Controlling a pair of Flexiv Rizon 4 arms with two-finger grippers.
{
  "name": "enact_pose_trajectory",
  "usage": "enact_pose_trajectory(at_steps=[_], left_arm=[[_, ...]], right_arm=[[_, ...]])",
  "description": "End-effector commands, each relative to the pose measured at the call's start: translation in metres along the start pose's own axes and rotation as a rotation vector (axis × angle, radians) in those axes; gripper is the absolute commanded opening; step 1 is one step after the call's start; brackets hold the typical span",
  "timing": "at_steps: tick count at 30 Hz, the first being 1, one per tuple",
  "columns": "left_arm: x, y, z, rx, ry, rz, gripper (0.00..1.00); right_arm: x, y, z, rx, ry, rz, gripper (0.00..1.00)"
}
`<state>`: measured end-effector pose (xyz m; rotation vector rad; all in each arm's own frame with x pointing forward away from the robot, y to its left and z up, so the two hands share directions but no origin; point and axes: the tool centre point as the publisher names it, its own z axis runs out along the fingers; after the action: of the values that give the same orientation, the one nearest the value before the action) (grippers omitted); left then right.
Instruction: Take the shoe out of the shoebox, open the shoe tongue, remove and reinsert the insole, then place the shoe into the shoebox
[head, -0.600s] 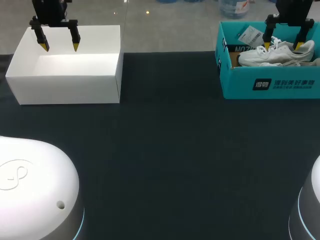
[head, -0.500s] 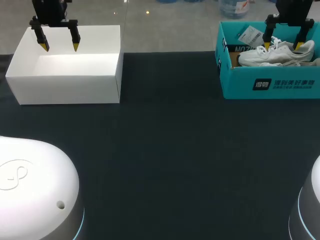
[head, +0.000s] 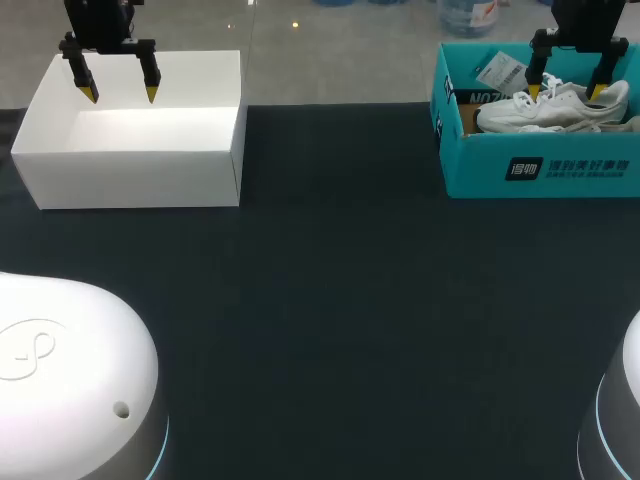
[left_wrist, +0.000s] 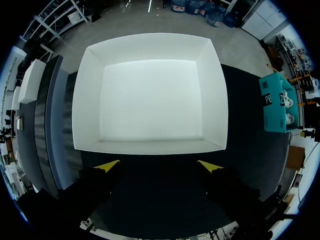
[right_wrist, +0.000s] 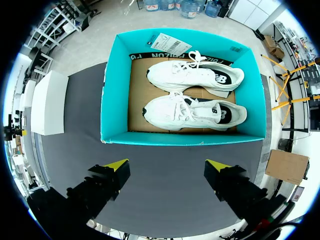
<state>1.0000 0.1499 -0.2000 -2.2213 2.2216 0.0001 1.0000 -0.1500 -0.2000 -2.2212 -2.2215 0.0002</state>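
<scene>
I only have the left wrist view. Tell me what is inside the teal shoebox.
Observer: Two white shoes lie side by side in the teal shoebox. The near shoe is on the side toward the right gripper, and the far shoe is beyond it.
Operator: Give me their direction.
Observer: Both toes point toward the side where the white box stands.
Operator: Report the right gripper's state.
Observer: It is open and holds nothing, above the shoebox.
</scene>
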Motion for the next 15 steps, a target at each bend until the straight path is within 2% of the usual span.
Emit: enact_pose_trajectory(at_steps=[1, 3, 8, 11, 15], left_arm=[[0.000, 0.000, 0.000, 0.000, 0.000, 0.000, 1.00], [0.000, 0.000, 0.000, 0.000, 0.000, 0.000, 1.00], [0.000, 0.000, 0.000, 0.000, 0.000, 0.000, 1.00], [0.000, 0.000, 0.000, 0.000, 0.000, 0.000, 1.00], [0.000, 0.000, 0.000, 0.000, 0.000, 0.000, 1.00]], right_arm=[[-0.004, 0.002, 0.000, -0.002, 0.014, 0.009, 1.00], [-0.020, 0.011, 0.001, -0.042, -0.014, 0.046, 1.00], [-0.064, 0.022, 0.014, -0.061, -0.064, 0.106, 1.00], [-0.090, 0.028, 0.025, -0.066, -0.058, 0.132, 1.00], [-0.113, 0.035, 0.036, -0.078, -0.079, 0.151, 1.00]])
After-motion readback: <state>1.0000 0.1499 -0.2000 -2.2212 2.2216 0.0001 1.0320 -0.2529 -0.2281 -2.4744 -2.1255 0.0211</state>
